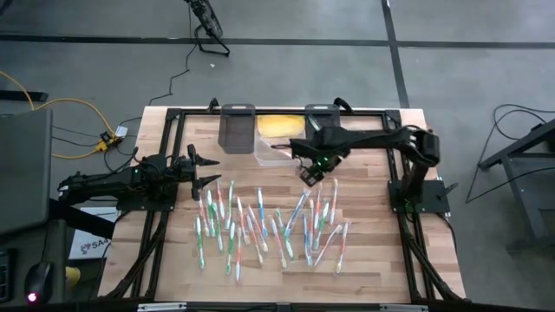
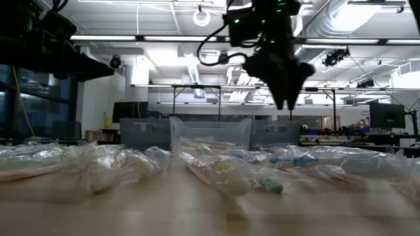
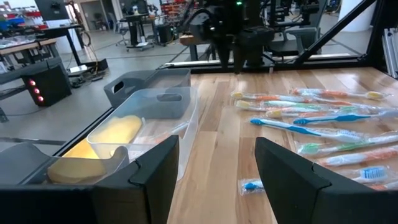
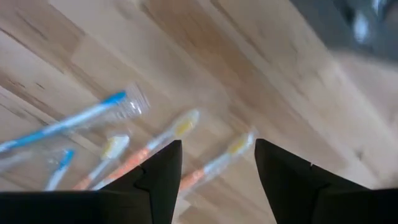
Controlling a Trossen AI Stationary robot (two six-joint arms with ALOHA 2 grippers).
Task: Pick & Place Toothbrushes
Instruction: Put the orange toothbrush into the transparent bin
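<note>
Hovering above the far edge of the brush spread, the right gripper (image 1: 310, 176) is pointing down with its fingers spread and nothing between them; its wrist view shows bare wood and a few wrapped brushes (image 4: 155, 146) in the gap. The toothbrushes (image 1: 269, 224) are lying scattered across the middle of the table (image 1: 381, 260), each in a clear wrapper, none lifted. Behind them are sitting two dark bins with a clear bin (image 1: 274, 147) between them, the clear one just beside the right gripper, with something yellow (image 3: 115, 134) inside. The left gripper (image 1: 206, 165) is waiting at the left side of the table, fingers spread wide and empty, facing the bins.

The step in hand looks like the approach to a pick: the right arm is ranging over the nearest brushes. Next, it needs to choose one handle, line the fingers across it, come down to the wood and close, avoiding the neighbouring wrappers, which lie close together and could get caught up.
</note>
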